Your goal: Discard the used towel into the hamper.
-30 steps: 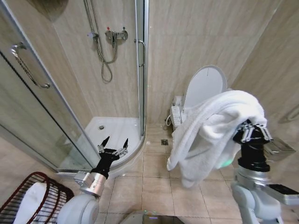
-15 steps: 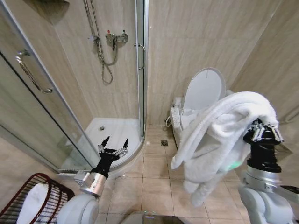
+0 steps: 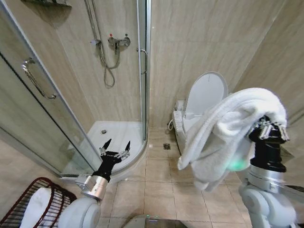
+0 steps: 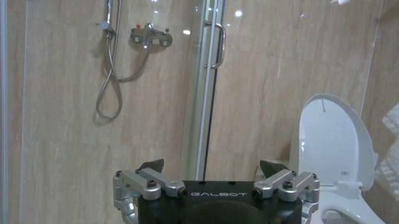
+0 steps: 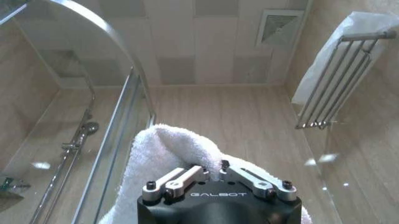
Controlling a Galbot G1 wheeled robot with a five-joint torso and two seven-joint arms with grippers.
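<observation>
A big white towel hangs over my right gripper, which is held up at the right, in front of the toilet. Up close, the right gripper is shut on a fold of the towel. The hamper, a dark red wire basket, stands on the floor at the lower left with something white inside it. My left gripper is low at the left, pointing toward the shower, open and holding nothing. The left gripper shows its fingers spread wide.
A curved glass shower enclosure with a metal door frame takes up the left. A white toilet with its lid up stands behind the towel. A floor drain sits between them. A wall rack holds another towel.
My right arm has carried the towel a little right and up, and the hanging end has swung. The camera has shifted slightly. The left arm has stayed put.
</observation>
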